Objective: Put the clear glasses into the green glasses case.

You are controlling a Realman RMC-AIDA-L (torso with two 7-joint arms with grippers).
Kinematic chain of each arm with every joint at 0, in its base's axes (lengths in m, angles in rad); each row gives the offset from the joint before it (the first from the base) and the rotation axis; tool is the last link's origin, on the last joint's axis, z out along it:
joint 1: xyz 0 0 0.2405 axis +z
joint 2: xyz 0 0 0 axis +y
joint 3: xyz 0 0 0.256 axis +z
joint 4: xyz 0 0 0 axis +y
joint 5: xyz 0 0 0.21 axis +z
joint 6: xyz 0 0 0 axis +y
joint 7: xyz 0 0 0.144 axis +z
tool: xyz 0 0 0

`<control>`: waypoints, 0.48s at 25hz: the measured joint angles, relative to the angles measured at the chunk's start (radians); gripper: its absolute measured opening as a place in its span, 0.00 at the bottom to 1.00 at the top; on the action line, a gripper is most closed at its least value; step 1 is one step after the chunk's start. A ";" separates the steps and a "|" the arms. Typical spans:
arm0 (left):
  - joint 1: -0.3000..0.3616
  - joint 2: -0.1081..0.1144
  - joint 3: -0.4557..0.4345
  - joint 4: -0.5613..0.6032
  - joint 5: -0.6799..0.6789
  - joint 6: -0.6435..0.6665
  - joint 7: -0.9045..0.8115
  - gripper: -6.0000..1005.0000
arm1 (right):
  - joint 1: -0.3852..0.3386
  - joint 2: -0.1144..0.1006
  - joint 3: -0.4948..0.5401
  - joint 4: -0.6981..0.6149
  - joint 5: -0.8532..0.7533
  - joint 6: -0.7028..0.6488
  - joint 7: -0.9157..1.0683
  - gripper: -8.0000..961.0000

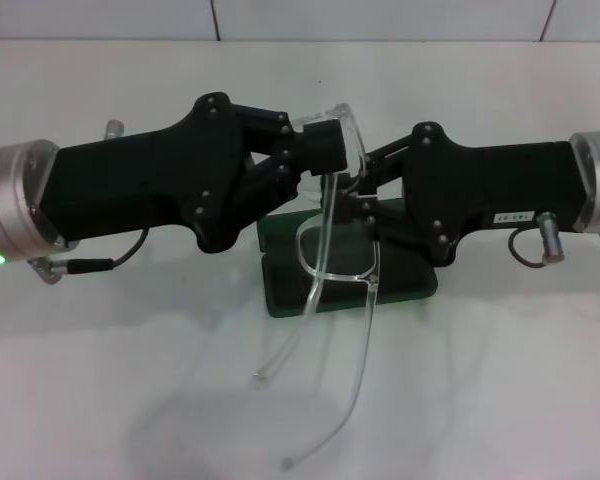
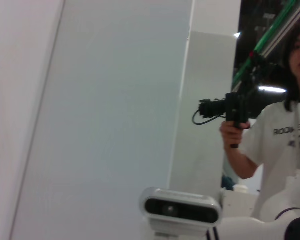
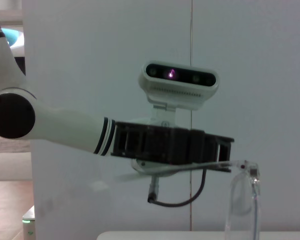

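Observation:
The clear glasses (image 1: 338, 276) hang in the air at the middle of the head view, one lens up, the other down, and both long arms trailing toward the table's near edge. My left gripper (image 1: 323, 148) comes in from the left and is shut on the upper long arm. My right gripper (image 1: 360, 186) comes in from the right and is shut on the frame just beside it. The green glasses case (image 1: 420, 280) lies on the table directly beneath them, partly hidden by both grippers. In the right wrist view the glasses (image 3: 242, 200) show in front of the left gripper (image 3: 170, 145).
The white table (image 1: 500, 380) spreads all round the case. A white wall stands behind it. In the left wrist view a person holding a black camera (image 2: 235, 109) stands beyond the right arm's wrist camera (image 2: 180, 210).

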 joint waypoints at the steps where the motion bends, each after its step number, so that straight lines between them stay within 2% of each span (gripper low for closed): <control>1: 0.001 0.000 0.000 -0.005 0.001 -0.004 0.011 0.04 | -0.001 0.000 0.002 -0.001 0.004 0.000 0.000 0.13; 12: 0.006 -0.002 0.000 -0.036 -0.002 -0.021 0.090 0.04 | -0.005 -0.002 0.001 -0.004 0.041 0.005 0.000 0.13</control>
